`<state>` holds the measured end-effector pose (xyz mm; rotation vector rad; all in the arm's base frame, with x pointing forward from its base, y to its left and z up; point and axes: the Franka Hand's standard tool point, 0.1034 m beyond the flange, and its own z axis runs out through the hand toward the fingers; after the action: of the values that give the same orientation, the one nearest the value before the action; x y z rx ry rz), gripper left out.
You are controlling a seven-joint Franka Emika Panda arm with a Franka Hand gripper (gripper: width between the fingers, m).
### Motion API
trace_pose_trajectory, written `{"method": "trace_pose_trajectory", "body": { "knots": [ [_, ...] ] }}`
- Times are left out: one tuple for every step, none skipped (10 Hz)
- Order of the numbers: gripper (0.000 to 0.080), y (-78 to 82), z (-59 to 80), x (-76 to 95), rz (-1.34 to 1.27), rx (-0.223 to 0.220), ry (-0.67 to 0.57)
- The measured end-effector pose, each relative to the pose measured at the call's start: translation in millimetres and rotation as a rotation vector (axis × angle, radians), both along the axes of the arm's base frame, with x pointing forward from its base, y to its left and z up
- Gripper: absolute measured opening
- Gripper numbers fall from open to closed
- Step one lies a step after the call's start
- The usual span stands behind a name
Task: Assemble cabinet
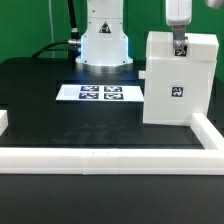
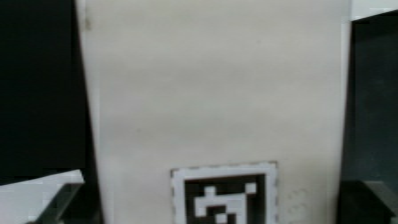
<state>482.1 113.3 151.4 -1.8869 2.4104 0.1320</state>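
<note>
You've got bright, even light in the exterior view, looks like it's coming from overhead. The white cabinet and border rail run close to blown out, so their edges go soft against the black table. Shadows are faint. Both pictures are low-res. Your wrist view is blurry and dimmer; the cabinet's face looks greyish and its tag is smeared.

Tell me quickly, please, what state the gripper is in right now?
Gripper: at the top of the cabinet; open or shut cannot be told.
</note>
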Motion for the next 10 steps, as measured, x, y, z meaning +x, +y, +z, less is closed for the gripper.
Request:
{"method": "trace_pose_trajectory", "body": {
  "knots": [
    [0.056, 0.3, 0.0, -0.1, 0.002, 0.0, 0.0],
    [0.0568, 0.5, -0.1, -0.1, 0.014, 0.0, -0.002],
    [0.0568, 0.6, -0.2, -0.2, 0.017, 0.0, -0.002],
    [0.073, 0.7, -0.3, -0.2, 0.018, 0.0, -0.002],
    [0.0785, 0.8, -0.4, -0.3, 0.022, 0.0, -0.002],
    [0.0795, 0.9, -0.4, -0.3, 0.024, 0.0, -0.002],
    [0.0795, 0.9, -0.4, -0.3, 0.026, 0.0, -0.002],
    [0.0798, 1.0, -0.4, -0.3, 0.028, 0.0, -0.002],
    [0.0798, 1.1, -0.4, -0.4, 0.029, 0.0, -0.002],
    [0.0798, 1.1, -0.4, -0.4, 0.029, 0.0, -0.002]
  ]
}}
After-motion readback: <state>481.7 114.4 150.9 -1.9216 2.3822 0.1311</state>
